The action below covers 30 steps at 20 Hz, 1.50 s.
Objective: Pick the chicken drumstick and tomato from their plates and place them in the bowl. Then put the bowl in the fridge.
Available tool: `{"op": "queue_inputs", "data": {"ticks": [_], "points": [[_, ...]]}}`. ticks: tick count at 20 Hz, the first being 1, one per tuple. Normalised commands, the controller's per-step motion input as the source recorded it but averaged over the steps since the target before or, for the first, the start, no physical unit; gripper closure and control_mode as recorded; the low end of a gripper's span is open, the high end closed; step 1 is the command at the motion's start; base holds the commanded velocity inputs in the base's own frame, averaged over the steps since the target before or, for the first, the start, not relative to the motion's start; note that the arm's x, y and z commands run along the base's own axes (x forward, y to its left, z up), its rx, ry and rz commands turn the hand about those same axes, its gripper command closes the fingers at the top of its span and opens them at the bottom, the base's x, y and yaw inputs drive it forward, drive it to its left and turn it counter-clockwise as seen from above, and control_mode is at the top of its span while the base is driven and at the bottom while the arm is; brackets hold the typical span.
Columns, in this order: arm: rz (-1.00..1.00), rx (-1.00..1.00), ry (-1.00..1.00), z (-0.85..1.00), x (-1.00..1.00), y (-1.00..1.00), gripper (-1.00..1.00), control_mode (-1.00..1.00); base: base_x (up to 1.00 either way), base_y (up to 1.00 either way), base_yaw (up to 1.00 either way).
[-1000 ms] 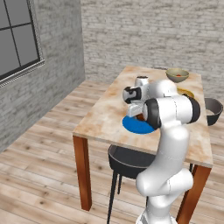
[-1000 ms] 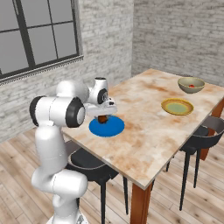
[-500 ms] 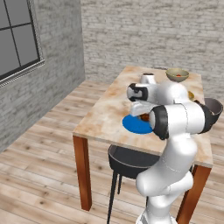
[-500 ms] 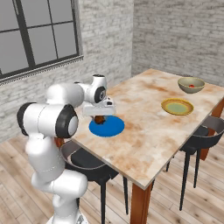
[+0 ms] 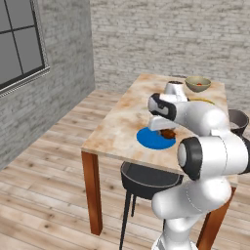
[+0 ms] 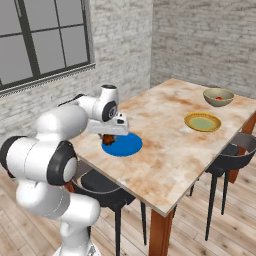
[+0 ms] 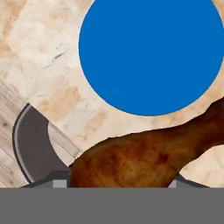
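My gripper (image 6: pixel 109 135) is shut on the chicken drumstick (image 7: pixel 144 159), a dark reddish-brown piece held just above the near-left edge of the bright blue plate (image 7: pixel 151 52). In the left base view the drumstick (image 5: pixel 169 133) hangs under the hand over the blue plate (image 5: pixel 152 139). The blue plate (image 6: pixel 124 145) has nothing on it. At the table's far end stands the olive-tan bowl (image 6: pixel 218 96) with the red tomato (image 6: pixel 218 98) inside it. The yellow-rimmed plate (image 6: pixel 202 121) lies bare in front of the bowl (image 5: pixel 197 83).
The wooden table (image 6: pixel 170 150) stands by a brick wall with a window. A dark chair (image 6: pixel 102 182) sits tucked under the near side below the hand, its seat (image 7: pixel 33 144) showing past the table edge. Another dark chair (image 6: pixel 230 155) stands at the right side.
The arm's elbow has swung round and down toward the cameras. The hand stays by the blue plate with the drumstick in its grip.
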Motion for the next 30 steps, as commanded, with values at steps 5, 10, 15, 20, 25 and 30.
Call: {"op": "queue_inputs", "data": {"ticks": [5, 10, 15, 20, 25, 30], "points": [[-0.12, -0.02, -0.06, 0.21, -0.37, 0.15, 1.00, -1.00, 0.00, 0.00, 0.00], [-0.04, -0.02, -0.02, 0.04, -0.16, 0.07, 1.00, -1.00, 0.00, 0.00, 0.00], [0.00, 0.00, 0.00, 0.00, 0.00, 0.00, 1.00, -1.00, 0.00, 0.00, 0.00], [0.00, 0.00, 0.00, 0.00, 0.00, 0.00, 1.00, -1.00, 0.00, 0.00, 0.00], [0.00, 0.00, 0.00, 0.00, 0.00, 0.00, 1.00, -1.00, 0.00, 0.00, 0.00], [0.00, 0.00, 0.00, 0.00, 0.00, 0.00, 1.00, 1.00, 0.00, 0.00, 0.00]]}}
